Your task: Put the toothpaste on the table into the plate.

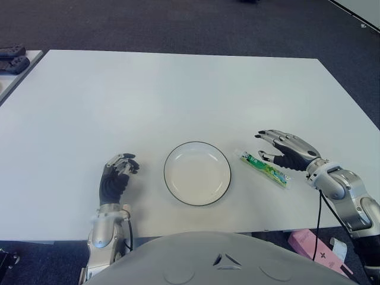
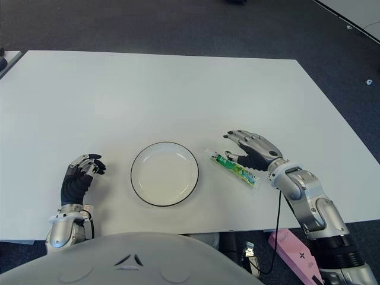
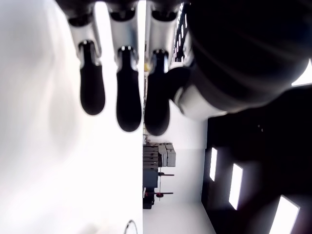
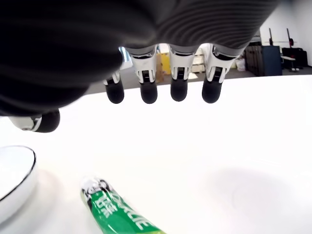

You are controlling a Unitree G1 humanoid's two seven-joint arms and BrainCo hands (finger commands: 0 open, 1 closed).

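Left hand: the left hand shows in the lower left of the eye view, beside the plate on its left, fingers loosely curled around nothing. Looks idle, out of the play.
Plate: the plate, white with a dark rim, sits low and centre on the table and has nothing in it. It lies between the two hands, so the drop spot is wide open.
Toothpaste: the toothpaste, a green tube, lies flat on the table just right of the plate, angled down toward the lower right, not yet touched.
Right hand: the right hand hovers right of centre, just beside the tube's far side. Fingers spread, thumb apart, holding nothing, and the wrist view shows fingertips clear above the tube. That pose reads as set up to close over it.
Table: the table is bare white toward the top of the frame, so I'd say nothing blocks the short carry to the plate.
Far corner: dark objects sit on a second surface at the upper left edge, well apart.
Floor: a pink box shows at lower right, below the table edge.
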